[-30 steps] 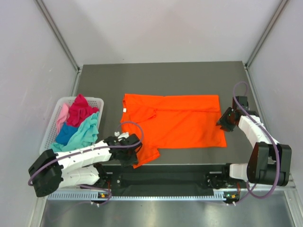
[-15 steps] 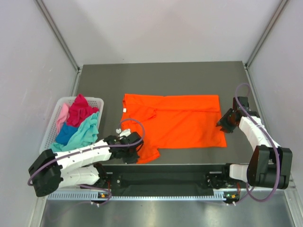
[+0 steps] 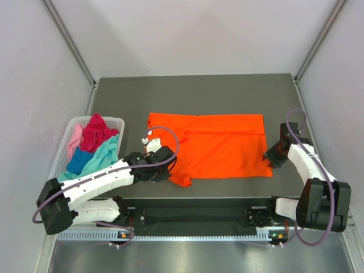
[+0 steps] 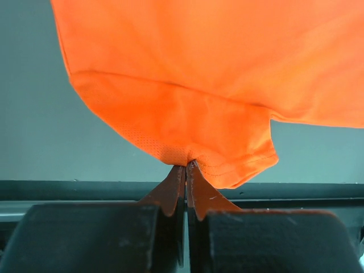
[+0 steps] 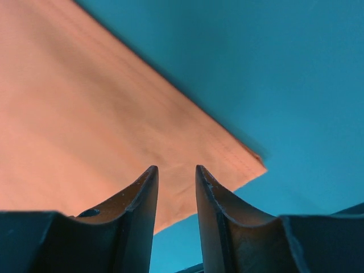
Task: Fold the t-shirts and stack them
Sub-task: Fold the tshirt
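A bright orange t-shirt (image 3: 219, 142) lies spread flat in the middle of the table. My left gripper (image 3: 165, 170) is shut on the shirt's near left sleeve; in the left wrist view the tips (image 4: 186, 166) pinch the orange cloth (image 4: 187, 114), which hangs lifted off the table. My right gripper (image 3: 271, 156) hovers at the shirt's near right corner; in the right wrist view it (image 5: 176, 170) is partly open over the hem (image 5: 114, 136), holding nothing. Magenta (image 3: 96, 133), pale pink (image 3: 74, 139) and teal (image 3: 102, 159) shirts lie bundled in the basket.
The white lattice basket (image 3: 63, 149) stands at the table's left edge and also holds a blue cloth (image 3: 77, 162). A dark rail (image 3: 199, 213) runs along the near edge between the arm bases. Grey walls enclose the table.
My left gripper has carried the near left sleeve away from the near edge, folding it in over the shirt. My right gripper has slid nearer, from the shirt's right edge to its near right corner.
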Robot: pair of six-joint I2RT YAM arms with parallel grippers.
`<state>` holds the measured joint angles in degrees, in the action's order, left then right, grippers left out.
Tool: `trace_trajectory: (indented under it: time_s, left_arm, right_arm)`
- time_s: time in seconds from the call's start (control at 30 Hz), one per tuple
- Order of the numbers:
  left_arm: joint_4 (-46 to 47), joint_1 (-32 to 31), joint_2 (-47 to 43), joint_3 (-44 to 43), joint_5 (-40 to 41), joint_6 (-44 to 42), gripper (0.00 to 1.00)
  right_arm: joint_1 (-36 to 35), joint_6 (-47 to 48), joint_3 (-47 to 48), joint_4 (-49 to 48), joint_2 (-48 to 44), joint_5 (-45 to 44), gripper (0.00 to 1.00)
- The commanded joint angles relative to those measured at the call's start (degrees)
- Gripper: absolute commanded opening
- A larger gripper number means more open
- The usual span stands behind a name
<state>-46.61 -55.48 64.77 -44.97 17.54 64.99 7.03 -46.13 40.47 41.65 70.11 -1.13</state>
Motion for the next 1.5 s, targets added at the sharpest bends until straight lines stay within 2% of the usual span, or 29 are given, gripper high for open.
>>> trace_trajectory:
  time_s: [0.0, 0.2, 0.33, 0.57, 0.8, 1.03, 1.27, 1.47]
  left_arm:
    - [-2.5, 0.5, 0.8, -4.1, 4.1, -3.7, 0.0]
    - [-2.3, 1.4, 1.7, -5.2, 5.4, -6.2, 0.0]
    - [-1.7, 1.5, 1.8, -5.2, 5.5, -7.9, 0.0]
    - [-0.3, 2.5, 1.3, -5.6, 4.8, -9.6, 0.0]
    - [-0.5, 3.1, 1.9, -6.9, 5.0, -10.4, 0.0]
    - [-1.6, 3.4, 2.5, -8.5, 5.9, -11.0, 0.0]
    - [-0.6, 3.4, 2.4, -8.0, 5.0, -11.7, 0.0]
    - [-0.2, 3.5, 1.6, -7.8, 5.1, -12.6, 0.0]
  right_arm:
    - [1.6, -0.7, -0.9, 2.6, -1.8, -4.4, 0.34]
    - [2.6, -0.8, -0.8, 5.5, -2.4, -5.6, 0.35]
    - [2.6, -2.3, -1.7, 6.0, -2.9, -3.3, 0.36]
    - [2.6, -6.8, -9.3, -0.9, -2.5, 0.2, 0.36]
    - [2.6, -7.7, -11.5, -2.8, -1.2, -2.8, 0.34]
    - [2.6, -6.3, -5.0, 5.2, -2.7, -11.8, 0.34]
    - [2.7, -8.8, -3.3, 10.3, -7.6, -10.7, 0.35]
    - [2.6, -10.7, -6.9, 8.4, -8.9, -10.2, 0.35]
